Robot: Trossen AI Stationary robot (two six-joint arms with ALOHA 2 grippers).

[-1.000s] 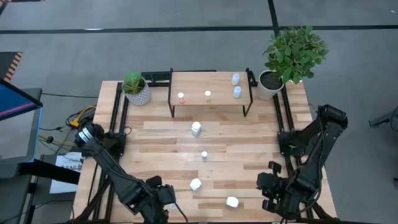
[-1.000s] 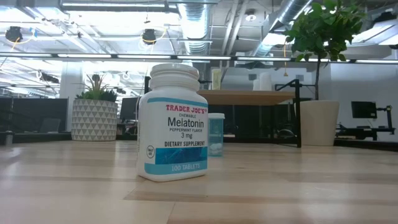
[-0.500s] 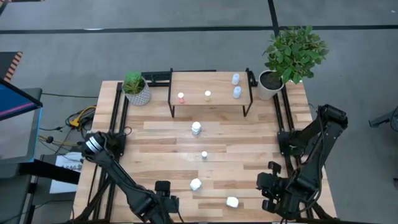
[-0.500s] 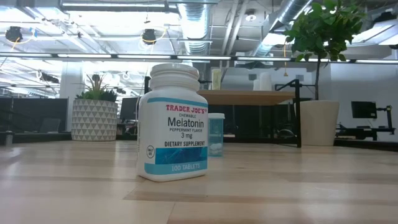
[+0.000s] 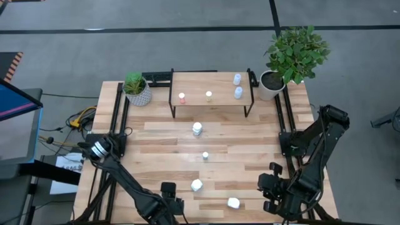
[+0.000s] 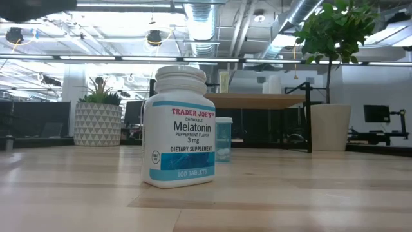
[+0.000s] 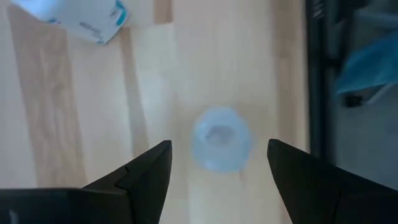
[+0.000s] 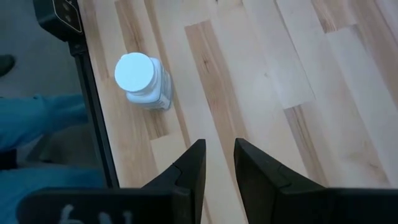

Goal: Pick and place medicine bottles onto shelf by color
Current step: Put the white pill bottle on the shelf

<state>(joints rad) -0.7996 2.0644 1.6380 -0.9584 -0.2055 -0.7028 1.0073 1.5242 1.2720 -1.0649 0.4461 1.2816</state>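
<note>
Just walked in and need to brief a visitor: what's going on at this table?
A two-armed robot is sorting medicine bottles onto the shelf, where four small ones already stand. The left gripper hangs open above a pale-blue bottle near the table's front edge, not gripping it. The right gripper waits at the front right, holding nothing, near a white bottle.

1. Shelf (image 5: 212, 84) at table's (image 5: 162, 147) far edge, between two potted plants (image 5: 136, 87)
2. Four bottles on shelf (image 5: 237, 92)
3. Five more bottles (image 5: 197, 129) on table before it, nearer the arms
</note>
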